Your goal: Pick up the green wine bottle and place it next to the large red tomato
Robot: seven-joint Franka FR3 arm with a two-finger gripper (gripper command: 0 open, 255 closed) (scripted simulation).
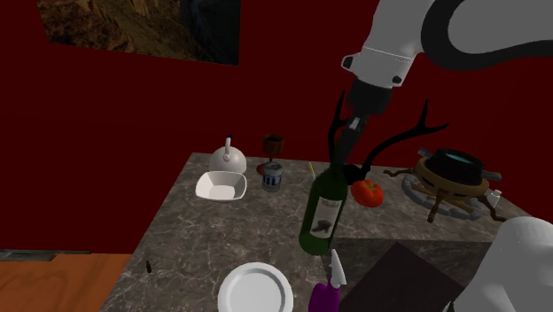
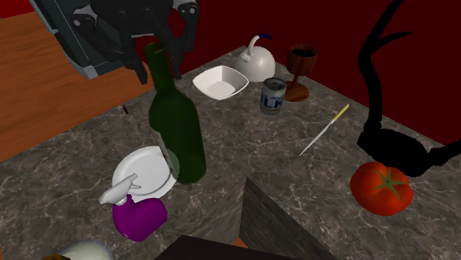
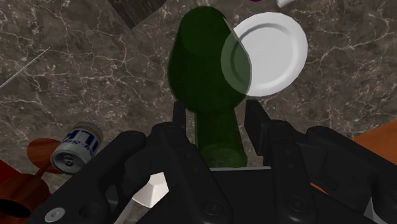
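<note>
The green wine bottle [image 1: 323, 208] [image 2: 176, 125] [image 3: 207, 70] leans slightly near the middle of the dark marble table [image 1: 230, 230]. My gripper [image 1: 342, 155] [image 2: 159, 63] [image 3: 217, 121] is at its top, one black finger on each side of the neck, still open around it. Seen from the wrist, the bottle's base overlaps the rim of a white plate [image 3: 270, 54]. The red tomato [image 1: 369, 193] [image 2: 381, 187] lies to the shoulder view's right of the bottle, at the foot of a black antler ornament [image 1: 390, 146].
A purple spray bottle [image 1: 325, 288] and a dark box [image 1: 399, 279] sit at the table's near edge. At the back stand a white bowl [image 1: 221, 186], a white kettle [image 1: 229, 158], a can [image 1: 272, 175] and a goblet [image 1: 272, 144]. A burner with a pan [image 1: 452, 175] is at the far right. A thin knife [image 2: 323, 129] lies near the can.
</note>
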